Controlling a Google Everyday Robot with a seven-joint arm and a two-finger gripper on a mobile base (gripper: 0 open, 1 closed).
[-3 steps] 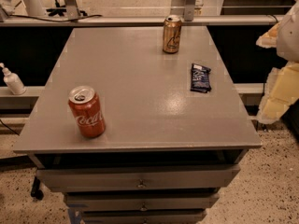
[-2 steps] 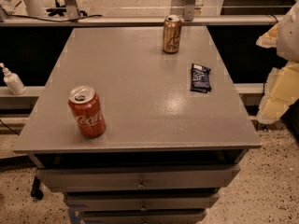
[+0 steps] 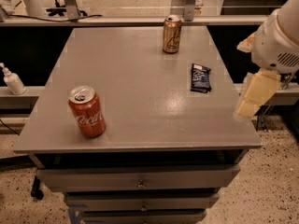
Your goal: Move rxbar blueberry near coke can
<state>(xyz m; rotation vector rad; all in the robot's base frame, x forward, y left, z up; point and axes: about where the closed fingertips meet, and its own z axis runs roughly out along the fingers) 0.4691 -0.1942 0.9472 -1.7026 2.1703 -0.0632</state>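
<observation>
The rxbar blueberry (image 3: 201, 78), a flat dark navy wrapper with pale lettering, lies on the right side of the grey table (image 3: 135, 78). The coke can (image 3: 87, 111), red with white script and a silver top, stands upright near the table's front left corner. The two are far apart. My gripper (image 3: 254, 94) hangs at the right edge of the view on the white arm (image 3: 279, 36), beside the table's right edge, to the right of the bar and a little nearer the front. It holds nothing that I can see.
A gold-brown can (image 3: 171, 33) with a dark label stands upright at the back of the table, behind the bar. Drawers (image 3: 140, 183) sit under the tabletop. A white pump bottle (image 3: 12, 80) stands on a ledge to the left. A rail runs behind the table.
My arm and gripper have shifted left, closer to the table's right edge. The bar and both cans have not moved.
</observation>
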